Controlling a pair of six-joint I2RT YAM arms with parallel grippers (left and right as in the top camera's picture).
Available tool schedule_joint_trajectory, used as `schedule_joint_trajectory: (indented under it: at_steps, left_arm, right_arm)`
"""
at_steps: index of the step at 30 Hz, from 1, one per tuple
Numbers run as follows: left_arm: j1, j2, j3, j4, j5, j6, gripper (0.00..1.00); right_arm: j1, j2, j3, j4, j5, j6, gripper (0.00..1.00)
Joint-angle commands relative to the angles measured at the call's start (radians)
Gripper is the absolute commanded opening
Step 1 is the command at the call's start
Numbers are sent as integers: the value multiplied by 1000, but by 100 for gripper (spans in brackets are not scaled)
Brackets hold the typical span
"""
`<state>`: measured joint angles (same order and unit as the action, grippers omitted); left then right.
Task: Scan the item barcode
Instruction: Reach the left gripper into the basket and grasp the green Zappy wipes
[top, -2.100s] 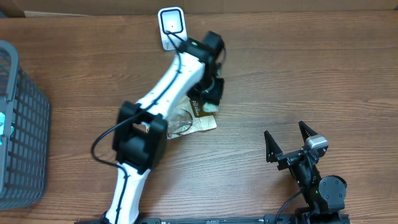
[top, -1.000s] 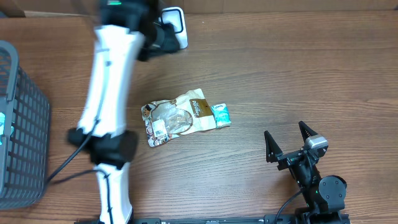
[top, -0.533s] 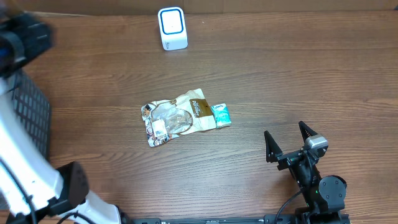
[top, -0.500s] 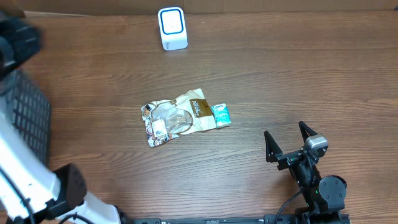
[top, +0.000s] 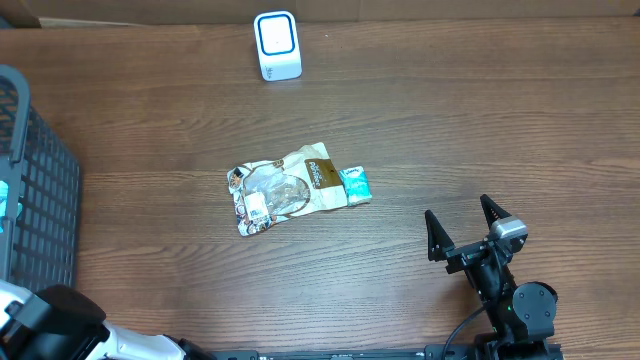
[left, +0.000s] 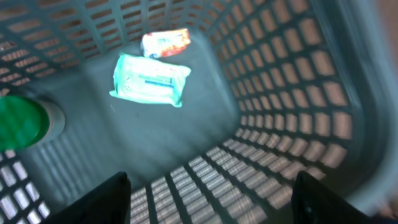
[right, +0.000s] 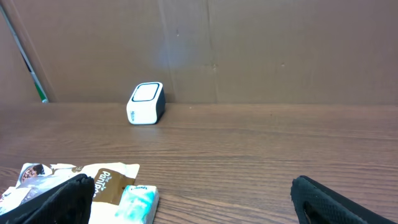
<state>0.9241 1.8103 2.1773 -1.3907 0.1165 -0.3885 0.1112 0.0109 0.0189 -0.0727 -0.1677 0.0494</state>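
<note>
The overhead view looks straight down on the worktop (top: 450, 120) from high up, the grey basket (top: 40, 200) cut off at its left edge. The left wrist view peers steeply into that basket from close, blurred. The right wrist view sits low, facing level across the worktop to the scanner (right: 145, 102) and snack pouch (right: 106, 178), both also seen overhead.

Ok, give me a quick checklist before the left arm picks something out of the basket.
1. Left claw open, empty: ok.
2. Left claw above the basket: ok.
3. Teal pack lying flat, uncovered on the basket floor: ok.
4. Its barcode visible: cannot tell.
5. Scanner unobstructed on the table: ok.
6. Right claw open, empty: ok.
</note>
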Motion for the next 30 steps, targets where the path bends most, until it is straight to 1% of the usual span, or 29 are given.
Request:
schedule_joint_trajectory:
  at_steps: [1,2,6,7,8,10,13,21,30]
  left_arm:
    - [-3,-4,-135,94,-69,-4,66]
    - [-5,-4,-179,139,-84,15,66]
    - [-5,-4,-352,323,-106,171,69]
    - [-2,-3,-395,369,-106,209,74]
    - [-1,-3,-435,411,-106,245,77]
    - [-1,-1,-500,479,-106,320,80]
    - [-4,13,-563,576,-106,389,81]
    - [-8,129,-563,652,-151,401,82]
    - [-10,259,-556,706,-153,434,82]
  right_arm:
    - [-4,-8,-11,3,9,2,100]
    - [-4,-8,-11,3,9,2,100]
    - [-4,-8,-11,3,9,2,100]
    - [-4,-8,-11,3,9,2,100]
    - [-4,-8,-11,3,9,2,100]
    - [-4,-8,-11,3,9,2,100]
    - [-4,-8,-11,3,9,2,100]
    - [-4,-8,-11,3,9,2,100]
    - [-4,-8,-11,3,9,2,100]
